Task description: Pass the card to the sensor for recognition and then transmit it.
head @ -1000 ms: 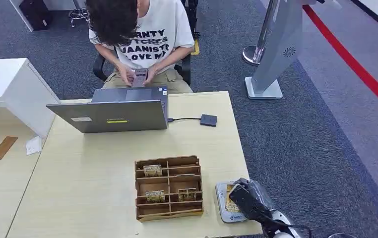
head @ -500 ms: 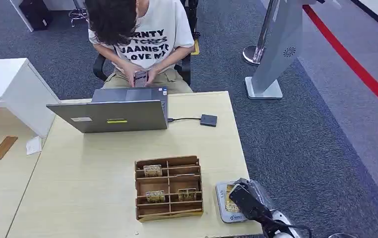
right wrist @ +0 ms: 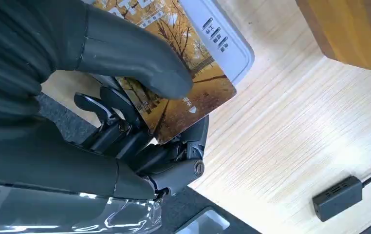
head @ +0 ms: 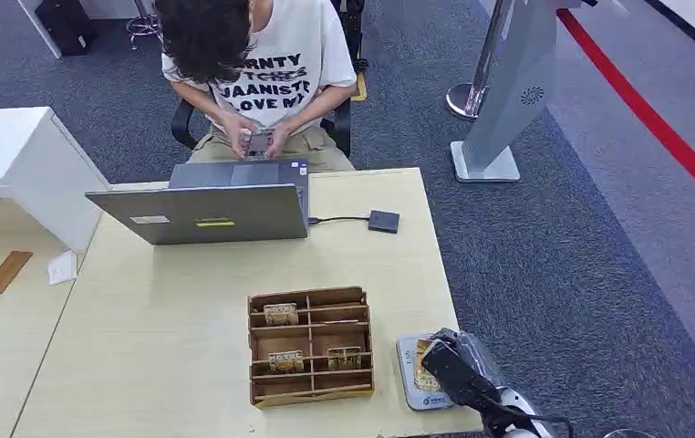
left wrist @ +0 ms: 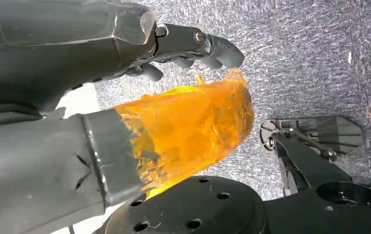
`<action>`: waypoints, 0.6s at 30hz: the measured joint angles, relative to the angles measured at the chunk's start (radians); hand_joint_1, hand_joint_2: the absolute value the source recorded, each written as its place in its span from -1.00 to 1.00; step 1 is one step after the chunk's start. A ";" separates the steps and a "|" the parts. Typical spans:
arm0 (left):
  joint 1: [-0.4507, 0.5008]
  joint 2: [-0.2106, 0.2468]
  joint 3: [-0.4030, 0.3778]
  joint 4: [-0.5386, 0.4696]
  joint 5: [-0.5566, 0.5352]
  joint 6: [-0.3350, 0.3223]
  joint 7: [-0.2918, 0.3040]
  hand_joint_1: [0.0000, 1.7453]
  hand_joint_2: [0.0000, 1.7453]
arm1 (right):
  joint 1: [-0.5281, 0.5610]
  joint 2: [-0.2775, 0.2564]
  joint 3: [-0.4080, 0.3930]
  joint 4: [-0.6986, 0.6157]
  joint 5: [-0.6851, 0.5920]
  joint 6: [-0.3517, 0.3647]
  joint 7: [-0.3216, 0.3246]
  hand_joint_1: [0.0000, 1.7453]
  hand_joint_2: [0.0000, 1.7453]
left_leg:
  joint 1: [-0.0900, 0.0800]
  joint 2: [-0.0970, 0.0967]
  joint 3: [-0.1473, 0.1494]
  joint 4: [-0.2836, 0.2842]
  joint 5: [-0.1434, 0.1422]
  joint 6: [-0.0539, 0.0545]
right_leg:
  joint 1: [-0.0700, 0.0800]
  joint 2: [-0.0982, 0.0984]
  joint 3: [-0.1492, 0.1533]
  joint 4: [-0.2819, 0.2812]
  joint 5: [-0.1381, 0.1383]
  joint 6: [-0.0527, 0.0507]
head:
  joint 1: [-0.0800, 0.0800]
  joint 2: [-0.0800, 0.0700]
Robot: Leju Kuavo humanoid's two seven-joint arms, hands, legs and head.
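My right hand [head: 453, 370] [right wrist: 139, 97] pinches a gold-brown card [right wrist: 183, 92] [head: 427, 369] between thumb and fingers, holding it flat over the grey card sensor [head: 415, 374] [right wrist: 222, 46] at the table's near right corner. A wooden slotted card box [head: 310, 346] with several more cards stands just left of the sensor. My left hand [left wrist: 174, 48] hangs over the grey carpet, its fingers open and empty, with orange tape on the thumb.
A person [head: 253, 64] sits behind the table's far edge, holding a phone. An open grey laptop [head: 202, 210] stands at the far side, with a small black hub [head: 383, 221] [right wrist: 337, 197] on a cable to its right. A white stand [head: 499, 91] is on the carpet beyond.
My right hand and the card have stayed over the sensor. The person's hands have shifted slightly on the phone.
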 joint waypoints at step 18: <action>0.000 0.000 -0.006 0.000 0.003 0.002 0.000 -1.00 -1.00 | 0.002 0.000 -0.001 0.000 -0.003 0.000 0.000 1.00 1.00 | 0.000 0.000 0.000 0.000 0.000 0.000 | 0.000 0.000 0.000 0.000 0.000 0.000 | 0.000 0.000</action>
